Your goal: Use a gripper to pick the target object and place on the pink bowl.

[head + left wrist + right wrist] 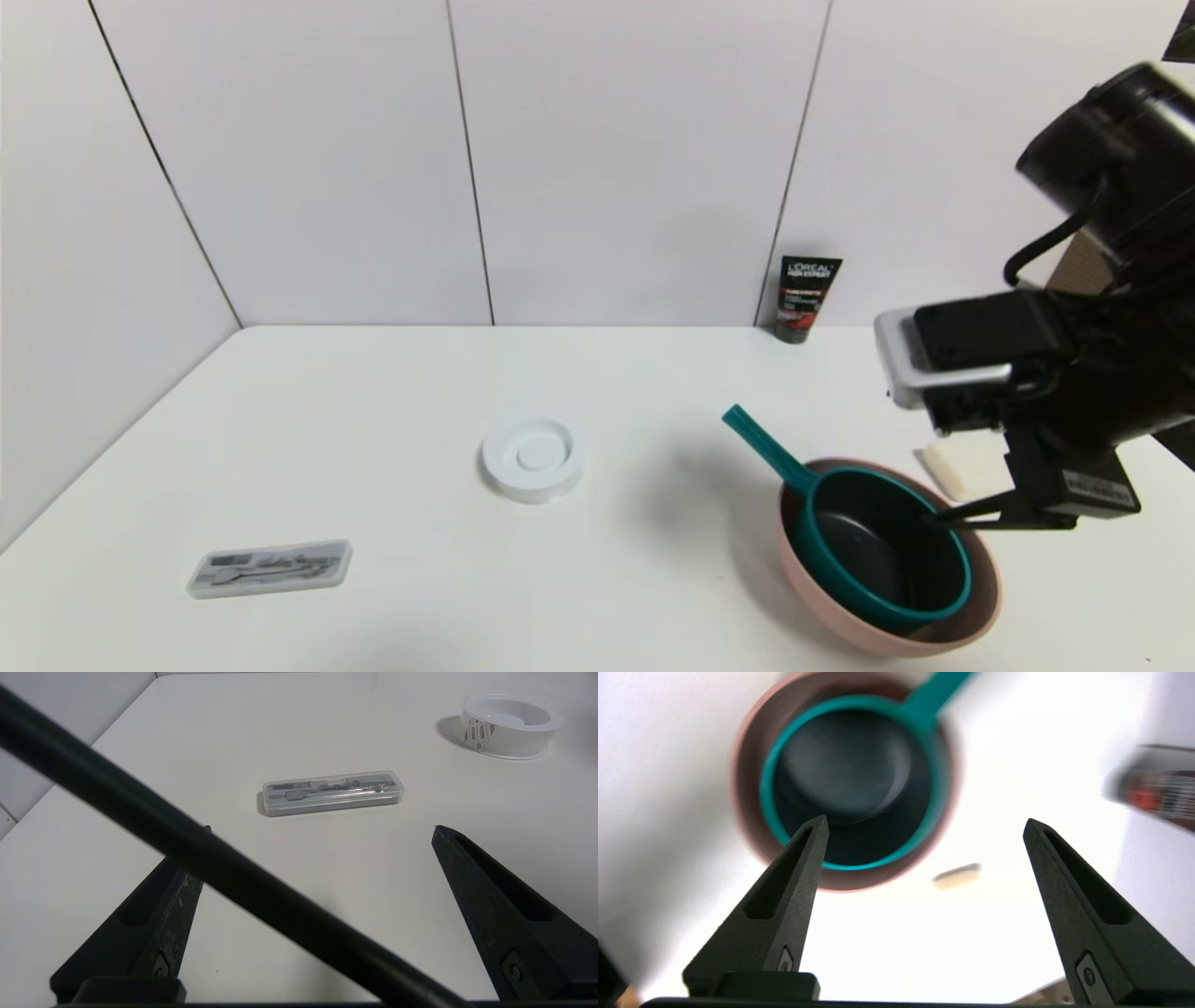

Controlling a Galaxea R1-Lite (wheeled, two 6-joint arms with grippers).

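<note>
Sitting inside the wide matte pink bowl (982, 607), small teal saucepan (887, 551); black right gripper (924, 830) hovering above, seemingly clear, jaws wide, holding nothing.

walls (635, 159): pale panels, dark seams | table (373, 401): white, in corner

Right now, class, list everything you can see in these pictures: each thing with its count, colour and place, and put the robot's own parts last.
saucepan: one, teal with dark inside, sitting in the pink bowl, handle pointing toward the back wall.
pink bowl: one, pink, front right of the table.
ringed disc: one, white, middle of the table.
clear case: one, clear with grey tools, front left.
tube: one, black, standing at the back wall.
pale block: one, cream, behind the bowl on the right.
table: one, white.
right gripper: one, black, open, above the bowl, holding nothing.
left gripper: one, black, open, above the table near the clear case.
</note>
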